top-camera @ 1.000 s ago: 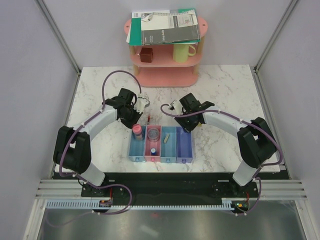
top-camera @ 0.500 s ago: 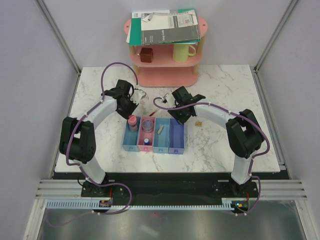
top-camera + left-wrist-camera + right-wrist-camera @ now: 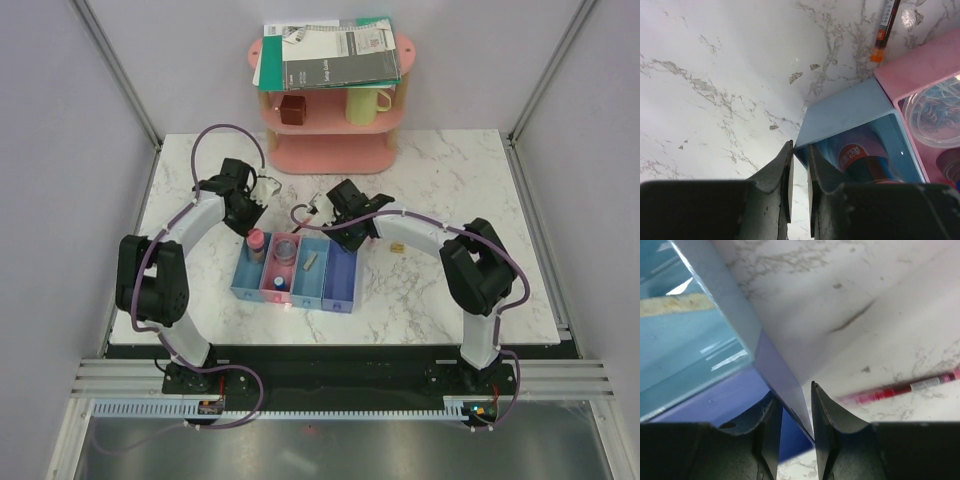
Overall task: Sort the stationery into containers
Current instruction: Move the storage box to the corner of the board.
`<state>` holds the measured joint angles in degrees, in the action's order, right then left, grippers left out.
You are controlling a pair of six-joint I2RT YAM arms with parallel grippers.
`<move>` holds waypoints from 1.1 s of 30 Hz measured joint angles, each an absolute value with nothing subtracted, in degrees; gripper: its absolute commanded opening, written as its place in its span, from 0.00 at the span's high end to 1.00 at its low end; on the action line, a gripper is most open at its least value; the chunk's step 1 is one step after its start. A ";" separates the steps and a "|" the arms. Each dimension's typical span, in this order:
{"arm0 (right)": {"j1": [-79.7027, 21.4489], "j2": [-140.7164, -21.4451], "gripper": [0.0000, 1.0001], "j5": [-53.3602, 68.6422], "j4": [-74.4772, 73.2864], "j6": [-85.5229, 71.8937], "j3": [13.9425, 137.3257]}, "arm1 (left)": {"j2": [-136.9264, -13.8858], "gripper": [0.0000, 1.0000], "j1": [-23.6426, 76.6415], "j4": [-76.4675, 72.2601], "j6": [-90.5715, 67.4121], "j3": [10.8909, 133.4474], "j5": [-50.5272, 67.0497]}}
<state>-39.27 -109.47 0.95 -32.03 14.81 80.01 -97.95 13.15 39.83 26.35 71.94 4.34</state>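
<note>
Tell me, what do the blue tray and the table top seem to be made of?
The blue tray looks like moulded plastic, smooth and slightly glossy: thin, evenly coloured walls with soft highlights. The table top looks like white marble with grey veins; real stone or printed laminate, the pictures cannot tell.

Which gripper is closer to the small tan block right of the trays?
Right. The right gripper is closing on the violet-blue tray beside the tan block; the left gripper clamps the blue tray, farthest from it.

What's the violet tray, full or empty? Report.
Empty: the violet tray shows only bare floor from above; its far edge is hidden under the right gripper.
</note>
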 measured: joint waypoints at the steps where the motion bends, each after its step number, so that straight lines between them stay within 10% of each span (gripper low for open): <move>1: -39.88 -109.93 0.65 1.02 -31.94 14.79 80.40 | -97.80 0.80 12.80 39.66 26.55 71.77 4.32; 33: -46.61 -127.04 0.67 1.67 -35.16 16.03 104.03 | -96.57 0.83 1.30 37.89 29.32 70.22 1.28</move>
